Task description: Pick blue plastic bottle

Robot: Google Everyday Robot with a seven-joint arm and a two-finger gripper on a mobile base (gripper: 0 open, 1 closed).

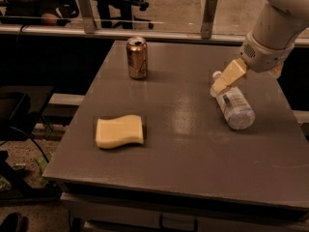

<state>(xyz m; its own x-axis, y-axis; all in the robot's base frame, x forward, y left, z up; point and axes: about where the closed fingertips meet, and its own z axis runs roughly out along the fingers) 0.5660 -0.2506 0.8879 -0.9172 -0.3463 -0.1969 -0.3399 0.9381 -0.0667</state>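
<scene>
Gripper (219, 86) hangs over the cap end of the blue plastic bottle (234, 108), which I see lying on its side at the table's (193, 149) right; the gripper is open.

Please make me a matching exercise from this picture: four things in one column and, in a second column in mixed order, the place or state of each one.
Things:
1. bronze metal drink can
2. yellow wavy-edged sponge
3. small clear plastic bottle with a pale blue-white label
4. robot's gripper

Places or states:
A. lies on its side at the right of the grey table
B. stands upright at the far side of the table
C. hangs over the bottle's capped end
D. lies flat at the near left of the table

Right pairs: 1-B, 2-D, 3-A, 4-C.
</scene>
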